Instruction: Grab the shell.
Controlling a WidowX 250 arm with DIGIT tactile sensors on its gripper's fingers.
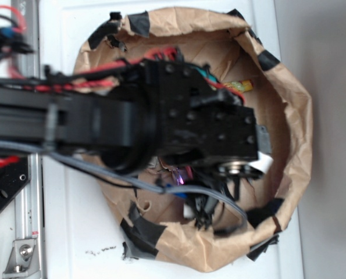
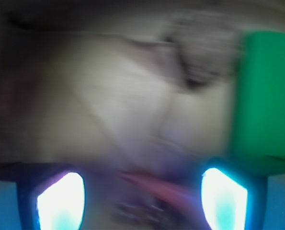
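arm (image 1: pixel 161 122) hung over paper-lined basket (image 1: pixel 289 116) on white worktop (image 1: pixel 74 232) | fingers (image 2: pixel 61 203): spread unclear, wrist view blurred | shell: hidden, not made out | green block (image 2: pixel 264 91) at right

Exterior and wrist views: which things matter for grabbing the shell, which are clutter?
Job: tool, fingers apart; shell not identifiable, since the arm hides the paper bin and the wrist view is blurred.
Clutter: green block, yellow item, paper bin.
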